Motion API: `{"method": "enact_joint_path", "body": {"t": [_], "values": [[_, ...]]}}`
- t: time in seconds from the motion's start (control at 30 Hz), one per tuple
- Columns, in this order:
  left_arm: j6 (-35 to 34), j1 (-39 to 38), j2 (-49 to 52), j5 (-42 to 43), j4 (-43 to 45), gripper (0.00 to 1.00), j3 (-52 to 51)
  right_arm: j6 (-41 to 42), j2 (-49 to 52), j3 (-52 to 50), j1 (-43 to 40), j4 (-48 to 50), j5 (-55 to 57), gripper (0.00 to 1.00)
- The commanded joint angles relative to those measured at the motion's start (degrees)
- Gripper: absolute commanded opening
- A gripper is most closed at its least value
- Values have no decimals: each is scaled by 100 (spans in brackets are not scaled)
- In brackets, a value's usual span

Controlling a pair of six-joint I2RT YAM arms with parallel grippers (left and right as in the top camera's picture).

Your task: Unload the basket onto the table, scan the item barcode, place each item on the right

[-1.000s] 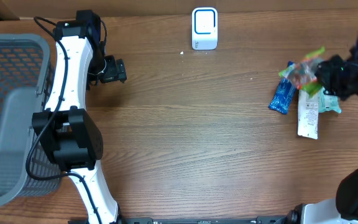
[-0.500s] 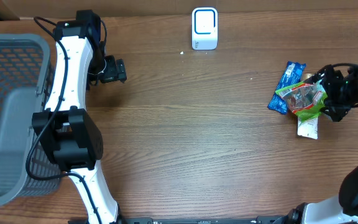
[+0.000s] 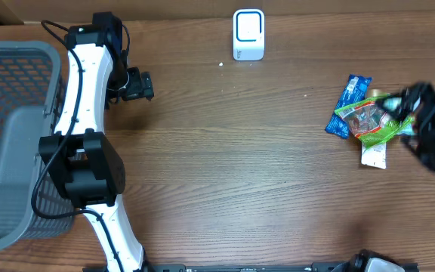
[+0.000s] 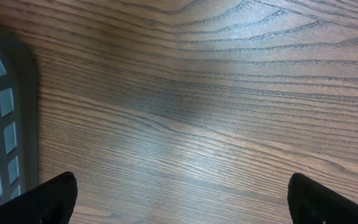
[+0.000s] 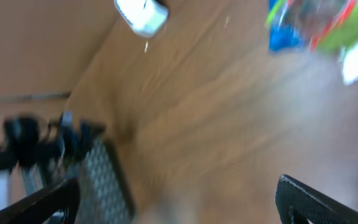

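Observation:
Several items lie in a pile at the right of the table: a blue packet point(image 3: 349, 106), a green snack bag point(image 3: 370, 121) and, under it, a white packet point(image 3: 374, 156), a light blue packet and a beige item. Barcodes show on the green bag and the blue packet. The white scanner point(image 3: 248, 34) stands at the back middle. My right gripper point(image 3: 433, 130) is blurred just right of the pile; in its wrist view it point(image 5: 179, 208) is open and empty, with the blue packet point(image 5: 283, 36) and green bag point(image 5: 334, 28) ahead. My left gripper point(image 3: 140, 85) hovers open over bare wood at the back left, its fingertips point(image 4: 50, 198) wide apart.
A grey mesh basket point(image 3: 12, 68) fills the left edge, close beside the left arm; its wall point(image 4: 2, 130) shows in the left wrist view. Plain wooden tabletop point(image 3: 240, 166) lies between the arms. The scanner point(image 5: 143, 14) and basket point(image 5: 104, 180) appear blurred in the right wrist view.
The right gripper opened and let go of the green snack bag, which now rests on the pile. It then drew up and back and is moving fast. The left arm stayed still.

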Motion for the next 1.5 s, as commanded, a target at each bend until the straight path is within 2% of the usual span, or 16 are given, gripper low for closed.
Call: {"method": "enact_joint_path", "body": {"t": [0.0, 0.13, 0.27, 0.43, 0.53, 0.7, 0.93, 1.13, 1.47], "values": [[-59, -74, -136, 24, 0, 100, 11, 20, -424, 39, 42, 20, -227, 100], [-59, -74, -136, 24, 2, 100, 11, -7, -815, 39, 42, -24, -201, 100], [-59, -74, -136, 24, 2, 100, 11, -205, -935, 37, 46, -26, 315, 100], [-59, -74, -136, 24, 0, 100, 11, -2111, -957, 2, 46, 48, 310, 100], [-59, -74, -136, 24, 0, 100, 11, -2879, -1032, -155, 52, 251, 313, 100], [-59, -74, -136, 24, 0, 99, 11, -3947, -1762, -1045, 577, 1296, 654, 100], [-59, -74, -136, 24, 0, 100, 11, -3775, -3366, -3289, 1480, 3827, 1038, 100], [-59, -74, -136, 24, 2, 100, 11, -2428, -4719, -5482, 1764, 5678, 1582, 100], [-59, -74, -136, 24, 0, 100, 11, -2420, -5882, -8319, 2050, 8684, 1989, 100]]}}
